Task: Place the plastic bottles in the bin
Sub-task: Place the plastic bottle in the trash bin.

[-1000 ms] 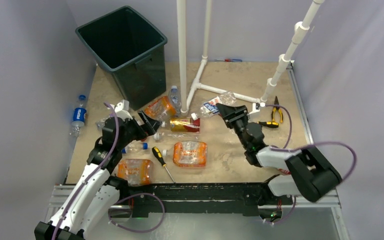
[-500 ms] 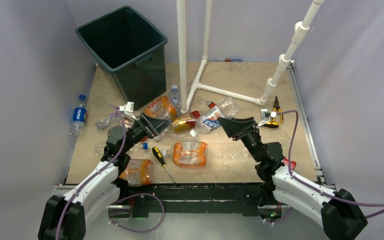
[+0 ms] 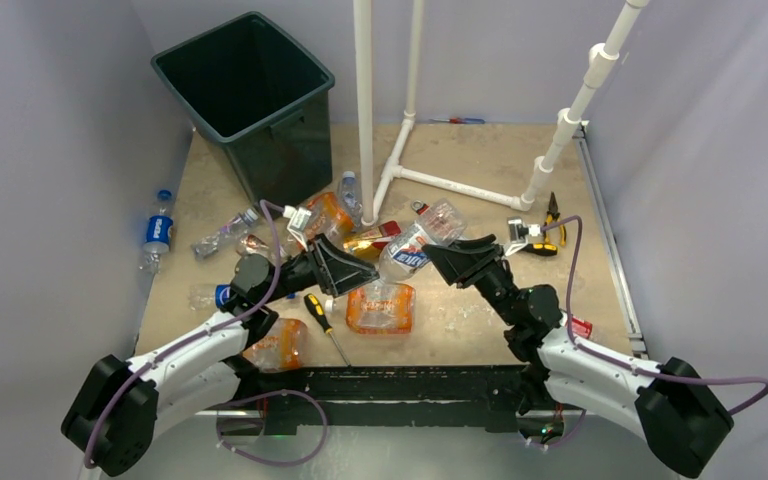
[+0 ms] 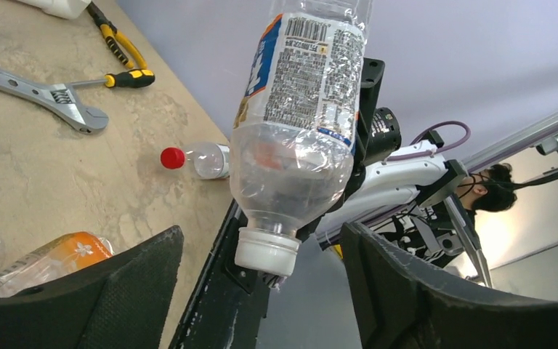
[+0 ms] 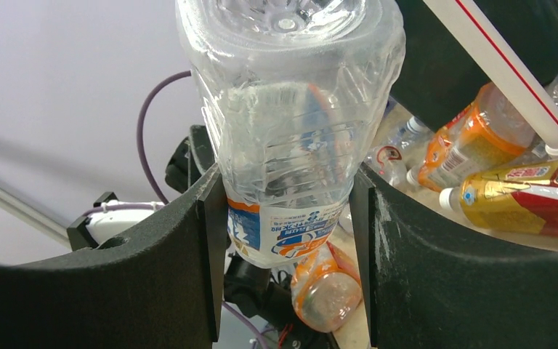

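Note:
My right gripper (image 3: 440, 256) (image 5: 287, 189) is shut on a clear plastic bottle (image 3: 415, 238) (image 5: 290, 131) with a blue-and-white label. It holds the bottle off the table, base towards the pipes. My left gripper (image 3: 345, 266) (image 4: 260, 243) faces it, open, and the bottle's white cap (image 4: 265, 251) hangs between its fingers without touching them. More bottles lie on the board: an orange one (image 3: 380, 306), another orange one (image 3: 275, 340), and a red-and-gold one (image 3: 368, 244). The dark bin (image 3: 280, 155) stands at the far left, well away from both grippers.
A white pipe frame (image 3: 400, 165) rises just behind the grippers. A screwdriver (image 3: 325, 325) lies near the front edge, with pliers (image 3: 553, 222) at the right. A Pepsi bottle (image 3: 158, 232) lies off the board's left edge. A red wrench (image 4: 36, 87) and a red-capped bottle (image 4: 196, 158) show in the left wrist view.
Both arms moved higher. The right gripper carried the bottle upward. The left gripper moved right up to the bottle's cap, and its jaws narrowed a little.

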You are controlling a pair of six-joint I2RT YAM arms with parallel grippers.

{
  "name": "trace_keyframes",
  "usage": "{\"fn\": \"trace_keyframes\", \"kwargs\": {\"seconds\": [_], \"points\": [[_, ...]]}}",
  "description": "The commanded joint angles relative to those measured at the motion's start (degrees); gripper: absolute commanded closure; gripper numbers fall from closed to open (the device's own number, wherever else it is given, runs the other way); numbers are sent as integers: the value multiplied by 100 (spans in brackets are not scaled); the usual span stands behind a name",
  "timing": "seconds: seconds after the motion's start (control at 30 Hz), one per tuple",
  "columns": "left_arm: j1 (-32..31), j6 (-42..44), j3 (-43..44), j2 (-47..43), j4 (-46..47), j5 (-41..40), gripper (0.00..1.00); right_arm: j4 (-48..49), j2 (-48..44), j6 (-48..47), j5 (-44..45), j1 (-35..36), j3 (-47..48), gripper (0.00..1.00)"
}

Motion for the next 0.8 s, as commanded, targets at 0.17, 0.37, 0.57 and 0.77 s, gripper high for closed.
{"fn": "trace_keyframes", "kwargs": {"seconds": [0.17,0.37,0.57,0.77], "points": [[-374,356,214,69,307,-29,42,806,-94,331,22,17,4,62],[-675,425,308,153,406,-197,51,1071,16,502,-5,16,-57,63],[-726,558,401,18,192,-322,58,930,-105,473,-25,23,-66,64],[-762,606,429,-52,192,-354,84,736,-281,418,-57,26,-115,64]]}}
